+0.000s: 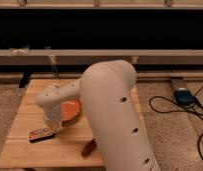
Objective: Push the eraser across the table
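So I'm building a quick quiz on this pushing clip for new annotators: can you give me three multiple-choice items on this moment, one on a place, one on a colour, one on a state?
1. Where does the eraser lie on the table?
A. near the front left
B. at the far right edge
C. inside the bowl

2. What colour is the bowl?
A. blue
B. orange
C. white

3. How does the hand stand to the eraser?
A. raised high above the table
B. off to the table's right side
C. low, right at the eraser's right end

Key:
1 A: the dark block sits left of centre, toward the near edge.
2 B: an orange rim shows beside the arm.
3 C: the hand reaches down to the tabletop beside the block.
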You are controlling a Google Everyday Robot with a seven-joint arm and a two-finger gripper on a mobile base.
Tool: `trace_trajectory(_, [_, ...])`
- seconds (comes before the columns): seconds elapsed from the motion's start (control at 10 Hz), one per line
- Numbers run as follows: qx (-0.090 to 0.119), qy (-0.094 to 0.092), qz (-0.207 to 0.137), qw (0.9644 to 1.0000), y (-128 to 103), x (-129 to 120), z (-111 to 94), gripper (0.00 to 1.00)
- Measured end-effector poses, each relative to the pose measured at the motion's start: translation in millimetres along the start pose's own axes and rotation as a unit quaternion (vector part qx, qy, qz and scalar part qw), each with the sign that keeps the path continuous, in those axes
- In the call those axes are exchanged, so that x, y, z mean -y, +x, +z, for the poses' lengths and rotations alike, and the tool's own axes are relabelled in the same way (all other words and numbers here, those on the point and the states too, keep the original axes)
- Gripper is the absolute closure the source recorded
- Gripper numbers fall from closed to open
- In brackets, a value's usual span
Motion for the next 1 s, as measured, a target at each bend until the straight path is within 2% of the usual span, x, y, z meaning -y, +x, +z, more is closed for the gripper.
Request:
trace_trajectory(0.7, [-0.002, -0.015, -0.055, 0.9984, -7.7, -43.9, 2.6, 1.00])
trace_trajectory(1.0, [-0.002, -0.040, -0.063, 0.9972, -12.3, -55.1, -3.1, 1.00])
